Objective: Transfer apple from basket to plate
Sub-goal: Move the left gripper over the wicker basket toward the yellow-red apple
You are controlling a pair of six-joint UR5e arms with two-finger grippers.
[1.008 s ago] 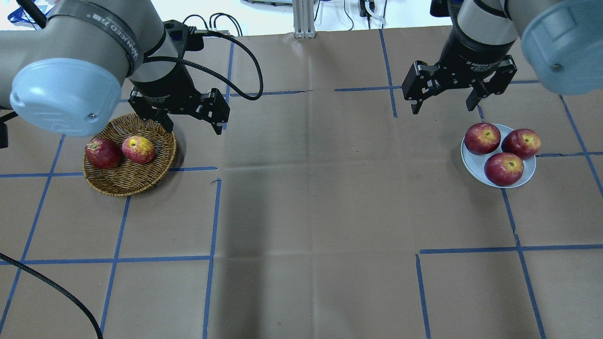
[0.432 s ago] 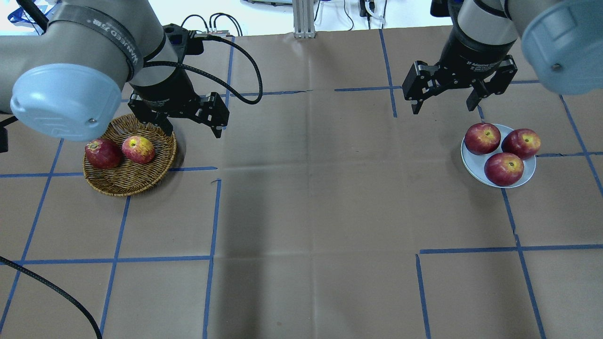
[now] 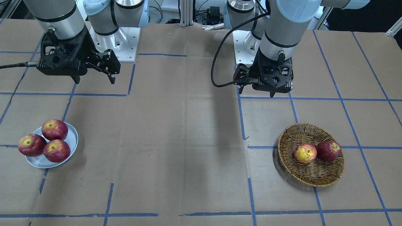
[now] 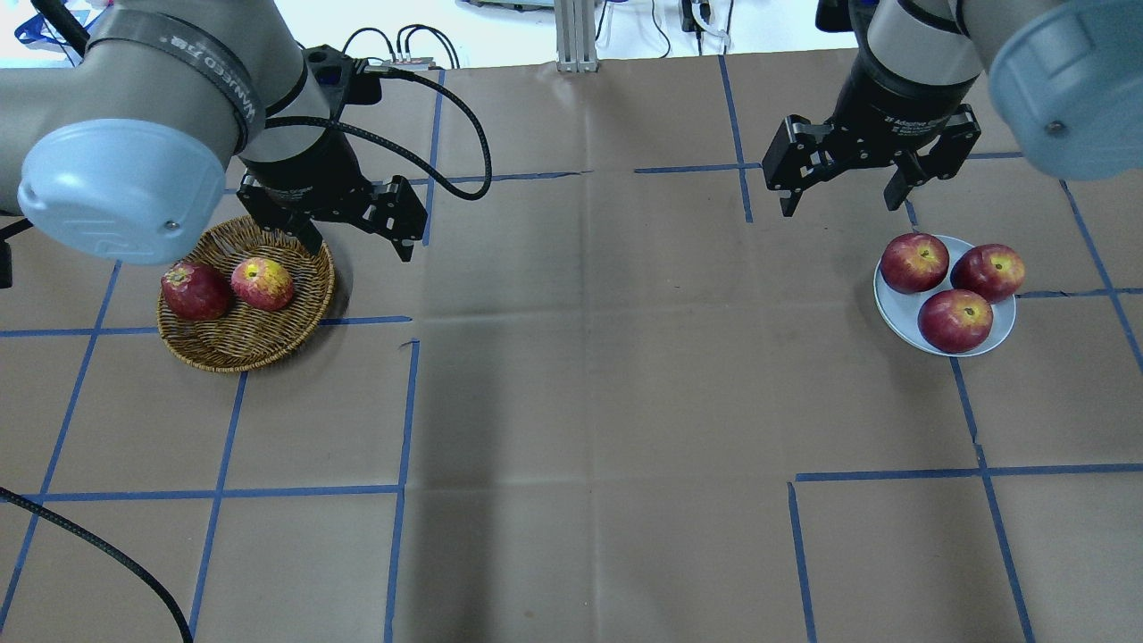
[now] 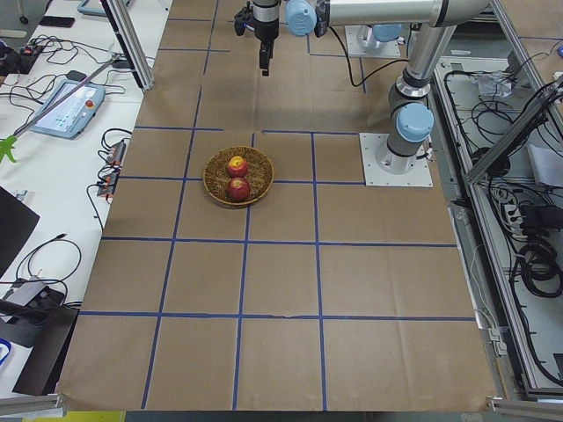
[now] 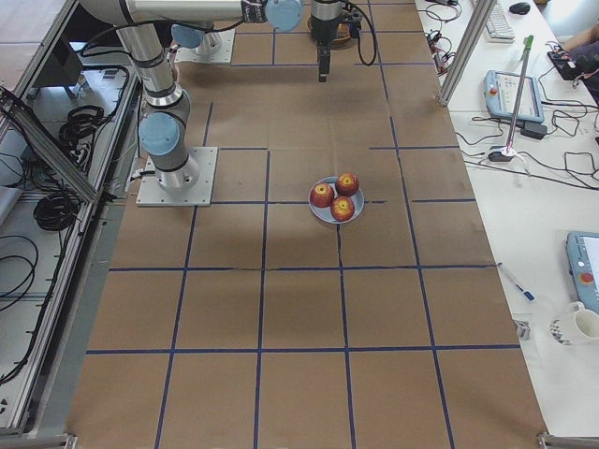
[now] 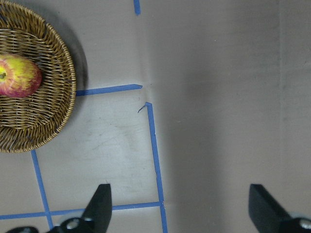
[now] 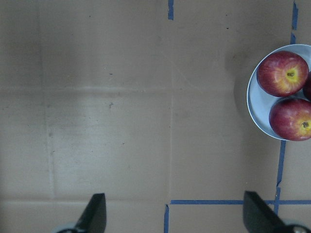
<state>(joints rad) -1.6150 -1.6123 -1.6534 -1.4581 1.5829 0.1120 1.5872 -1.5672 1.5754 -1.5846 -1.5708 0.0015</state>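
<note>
The yellow, red-streaked apple (image 4: 262,283) lies in the wicker basket (image 4: 250,355) at the left, next to a dark red apple (image 4: 195,290). It also shows in the front view (image 3: 305,153) and at the left edge of the left wrist view (image 7: 17,76). My left gripper (image 4: 360,248) is open and empty, high above the basket's far right rim. The pale plate (image 4: 896,314) at the right holds three dark red apples. My right gripper (image 4: 839,207) is open and empty, above the table behind the plate's left side.
Brown paper with blue tape lines (image 4: 402,411) covers the table. A black cable (image 4: 464,116) loops from the left wrist. The plate (image 8: 255,104) sits at the right edge of the right wrist view.
My left gripper has shifted slightly to the left by the basket's far rim. The right arm, the apples, the basket and the plate have not moved.
</note>
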